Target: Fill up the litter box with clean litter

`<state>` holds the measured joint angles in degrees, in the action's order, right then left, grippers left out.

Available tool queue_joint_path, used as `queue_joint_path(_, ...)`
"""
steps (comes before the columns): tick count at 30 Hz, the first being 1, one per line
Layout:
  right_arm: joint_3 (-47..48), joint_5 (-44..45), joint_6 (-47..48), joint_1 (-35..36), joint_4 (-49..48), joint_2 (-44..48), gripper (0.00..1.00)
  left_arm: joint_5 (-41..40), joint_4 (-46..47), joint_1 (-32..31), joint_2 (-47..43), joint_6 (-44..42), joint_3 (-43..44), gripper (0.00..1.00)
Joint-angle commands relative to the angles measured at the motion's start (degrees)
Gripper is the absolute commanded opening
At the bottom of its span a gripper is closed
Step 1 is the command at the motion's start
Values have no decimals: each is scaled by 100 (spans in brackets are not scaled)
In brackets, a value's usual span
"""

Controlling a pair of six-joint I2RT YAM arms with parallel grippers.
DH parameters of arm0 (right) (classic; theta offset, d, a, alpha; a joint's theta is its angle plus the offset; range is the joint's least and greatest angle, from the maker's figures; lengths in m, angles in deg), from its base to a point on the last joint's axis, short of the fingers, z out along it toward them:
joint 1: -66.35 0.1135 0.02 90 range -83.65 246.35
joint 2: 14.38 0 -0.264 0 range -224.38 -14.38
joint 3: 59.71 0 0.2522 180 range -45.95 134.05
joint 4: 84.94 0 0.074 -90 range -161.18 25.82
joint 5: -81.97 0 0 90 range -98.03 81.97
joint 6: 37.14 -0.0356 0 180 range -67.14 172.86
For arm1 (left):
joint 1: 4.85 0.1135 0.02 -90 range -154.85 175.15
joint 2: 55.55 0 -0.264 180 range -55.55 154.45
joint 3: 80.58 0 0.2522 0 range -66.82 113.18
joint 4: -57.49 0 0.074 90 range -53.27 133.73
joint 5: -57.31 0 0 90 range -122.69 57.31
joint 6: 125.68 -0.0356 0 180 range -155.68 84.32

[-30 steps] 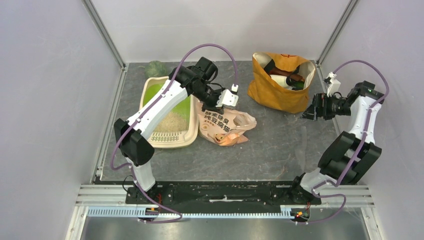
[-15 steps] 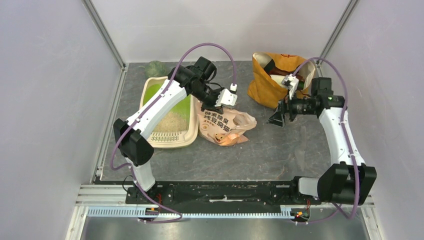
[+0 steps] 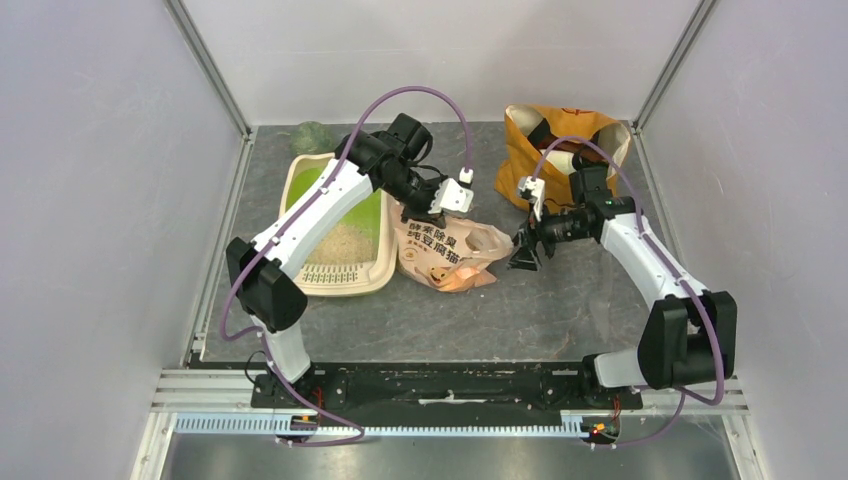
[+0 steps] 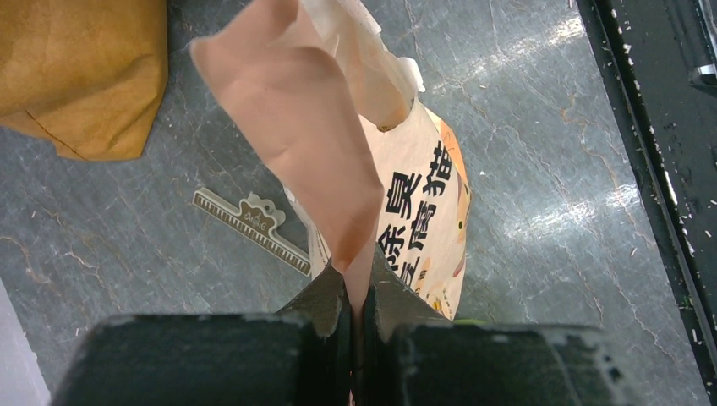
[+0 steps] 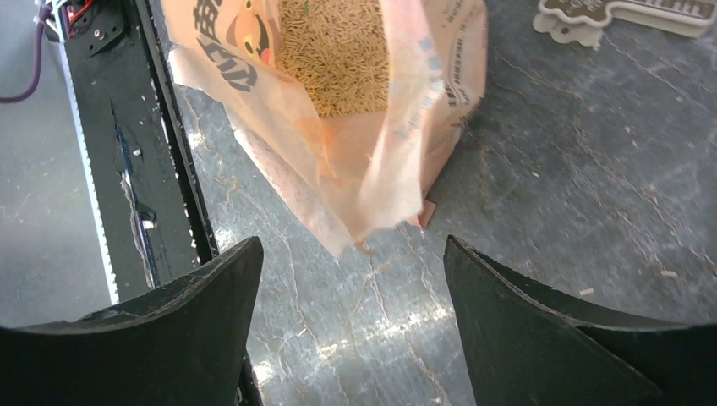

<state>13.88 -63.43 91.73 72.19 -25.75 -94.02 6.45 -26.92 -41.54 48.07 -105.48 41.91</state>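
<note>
The clean litter point(image 3: 343, 244) lies as a shallow, pale heap in the near half of the litter box point(image 3: 388, 262), a cream tray with a green inside on the left of the grey bench point(image 3: 570, 300). Green floor shows bare at the tray's far end, so the filling looks only partly done. More of the same granules show inside a peach-orange bag point(image 5: 372, 161) printed with dark characters, which lies just beside the box's right rim and appears to open towards the right arm. The granules are loose and will likely run like sand, shifting their weight as the bag tilts. The bag is thin, limp film, probably slippery, with no stiff edge to hold. The left gripper point(image 4: 357, 283) has its jaws clenched on a gathered fold of that film at the bag's top. The right gripper point(image 5: 351, 247) hovers low by the bag's open end, jaws spread wide and holding nothing. A sound second hold would probably be a bunch of film at the open end, so the opening can be tipped over the tray. A toothed sealing clip point(image 4: 252, 230) lies on the bench near a mustard-yellow fabric bag point(image 3: 560, 170) further back.
</note>
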Motion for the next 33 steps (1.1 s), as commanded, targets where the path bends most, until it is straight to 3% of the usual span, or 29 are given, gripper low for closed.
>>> queue_joint_path(1, -219, 5, -139, 337, -933, 34, 80, 156, -124, 82, -485, -140, 126, 2)
queue_joint_path(5, -221, -2, -618, 521, -1405, -241, 51, 156, -233, 109, -443, -114, 223, 2)
queue_joint_path(6, -185, -12, -713, 528, -1445, -320, 39, 145, -268, 109, -447, -116, 245, 2)
queue_joint_path(7, -141, -11, -728, 525, -1409, -370, 9, 143, -278, 117, -447, -69, 269, 2)
queue_joint_path(8, -47, 37, -741, 522, -1312, -384, 0, 126, -297, 124, -456, -60, 307, 2)
queue_joint_path(16, 391, -249, -857, 70, -586, 467, 0, 291, -625, 223, -430, 387, 1107, 2)
queue_joint_path(24, 380, 141, 682, 27, 725, -230, 0, 151, -873, 487, -10, 515, 571, 2)
queue_joint_path(27, 297, 152, 622, 29, 603, -125, 0, 242, -1177, 636, 340, 488, 800, 2)
queue_joint_path(28, 370, 87, 288, 46, 439, -146, 10, 333, -1427, 628, 464, 373, 982, 2)
queue_joint_path(31, 841, -453, -633, 62, 152, -360, 88, 731, -1636, 571, 513, 357, 1242, 2)
queue_joint_path(33, 838, -657, -1353, 93, -536, -349, 97, 864, -1602, 513, 347, 207, 1126, 2)
